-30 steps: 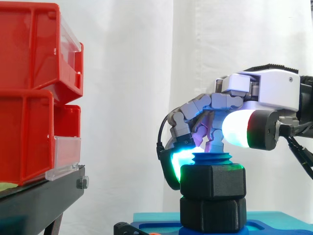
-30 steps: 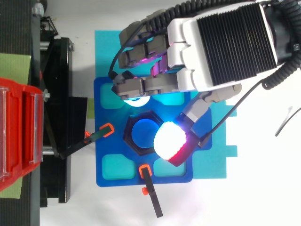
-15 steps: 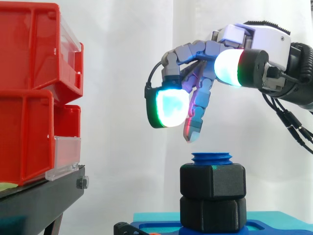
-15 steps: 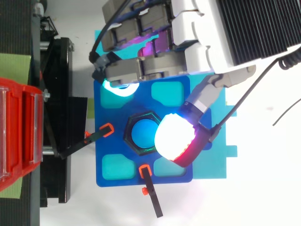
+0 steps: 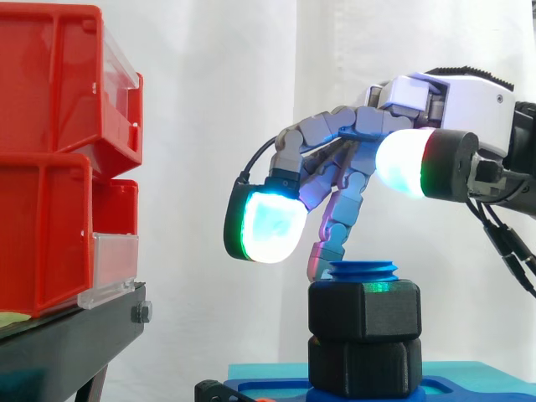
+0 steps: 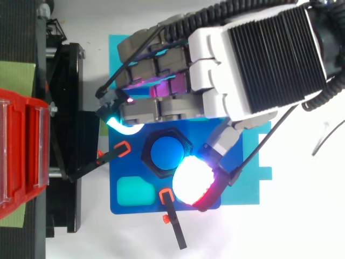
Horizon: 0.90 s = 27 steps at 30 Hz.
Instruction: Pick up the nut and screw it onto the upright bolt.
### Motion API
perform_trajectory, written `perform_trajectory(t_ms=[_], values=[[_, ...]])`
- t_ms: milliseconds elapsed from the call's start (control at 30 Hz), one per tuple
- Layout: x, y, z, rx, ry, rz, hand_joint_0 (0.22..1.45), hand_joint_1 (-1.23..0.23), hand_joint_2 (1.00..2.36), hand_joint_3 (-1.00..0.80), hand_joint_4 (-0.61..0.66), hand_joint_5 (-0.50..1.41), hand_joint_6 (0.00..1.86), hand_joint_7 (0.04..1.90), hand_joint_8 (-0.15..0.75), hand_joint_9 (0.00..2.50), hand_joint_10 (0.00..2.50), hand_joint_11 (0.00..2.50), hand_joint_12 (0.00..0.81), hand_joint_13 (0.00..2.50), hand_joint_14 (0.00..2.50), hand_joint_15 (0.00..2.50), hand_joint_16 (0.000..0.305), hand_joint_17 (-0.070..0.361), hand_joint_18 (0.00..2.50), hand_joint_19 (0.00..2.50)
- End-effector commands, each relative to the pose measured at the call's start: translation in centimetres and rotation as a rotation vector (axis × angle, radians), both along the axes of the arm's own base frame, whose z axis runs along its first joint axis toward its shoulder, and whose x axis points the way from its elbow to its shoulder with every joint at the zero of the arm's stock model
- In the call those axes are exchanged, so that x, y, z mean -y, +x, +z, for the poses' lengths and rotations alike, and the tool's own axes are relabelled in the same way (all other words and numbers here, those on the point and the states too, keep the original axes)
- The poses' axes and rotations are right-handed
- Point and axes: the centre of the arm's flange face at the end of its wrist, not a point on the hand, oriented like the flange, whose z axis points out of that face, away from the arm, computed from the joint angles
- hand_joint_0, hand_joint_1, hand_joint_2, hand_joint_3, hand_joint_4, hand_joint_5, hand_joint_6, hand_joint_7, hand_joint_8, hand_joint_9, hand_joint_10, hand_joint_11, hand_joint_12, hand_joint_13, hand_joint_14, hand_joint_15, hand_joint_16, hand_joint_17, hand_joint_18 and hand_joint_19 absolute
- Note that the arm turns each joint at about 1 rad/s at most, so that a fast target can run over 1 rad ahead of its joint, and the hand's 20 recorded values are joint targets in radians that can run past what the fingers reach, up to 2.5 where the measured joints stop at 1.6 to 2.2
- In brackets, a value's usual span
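Observation:
A black hexagonal nut [image 5: 364,310] sits threaded on the upright blue bolt [image 5: 363,270], above a second black hex piece [image 5: 364,366] at the bolt's base. From above, the nut [image 6: 149,157] rings the bolt's blue top [image 6: 166,152]. My hand [image 5: 435,134] hovers just over the bolt, open, fingers spread and reaching down to the left. One glowing fingertip [image 5: 266,226] hangs left of the nut, apart from it. The thumb pad [image 5: 402,163] glows white above the nut's right side. The hand [image 6: 259,59] holds nothing.
The bolt stands on a blue fixture plate [image 6: 129,202] with orange-tipped black clamps [image 6: 170,208]. Red bins [image 5: 59,159] on a black stand [image 5: 75,335] rise at the left. A teal mat [image 6: 245,189] lies under the plate.
The hand rose off the nut, then came back down and shifted left; its fingers now spread wider over the bolt. The nut stayed on the bolt.

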Motion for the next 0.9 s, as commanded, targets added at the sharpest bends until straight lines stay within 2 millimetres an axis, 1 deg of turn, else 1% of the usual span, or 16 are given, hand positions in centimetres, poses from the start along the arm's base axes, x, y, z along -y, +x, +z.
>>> perform_trajectory(t_ms=[0,33,333,700,867], values=[[-0.5,0.1,-0.1,0.006,0.003,-0.001,0.52,-0.16,1.00,-0.50,0.23,-0.04,0.50,0.88,0.222,1.31,0.00,0.08,0.189,0.89,0.00,0.03,0.032,0.072,0.64,0.26],[-0.5,0.1,0.1,0.009,0.002,-0.001,0.52,-0.16,1.00,-0.50,0.24,-0.04,0.50,0.88,0.223,1.31,0.00,0.08,0.189,0.89,0.00,0.03,0.032,0.072,0.63,0.26],[-1.6,-0.1,-0.6,-0.031,0.000,0.010,0.52,-0.16,1.00,-0.50,0.23,-0.04,0.50,0.91,0.224,1.31,0.00,0.07,0.190,0.88,0.00,0.02,0.032,0.073,0.63,0.25],[-1.7,-0.1,-0.7,-0.042,0.002,0.012,0.52,-0.16,1.00,-0.50,0.24,-0.02,0.50,1.03,0.225,1.33,0.00,0.09,0.189,0.89,0.00,0.02,0.032,0.072,0.63,0.26],[-1.3,-0.2,-0.8,-0.045,0.002,0.008,0.52,-0.16,1.00,-0.50,0.21,0.00,0.50,1.10,0.230,1.34,0.00,0.08,0.190,0.89,0.00,0.03,0.032,0.072,0.63,0.26]])
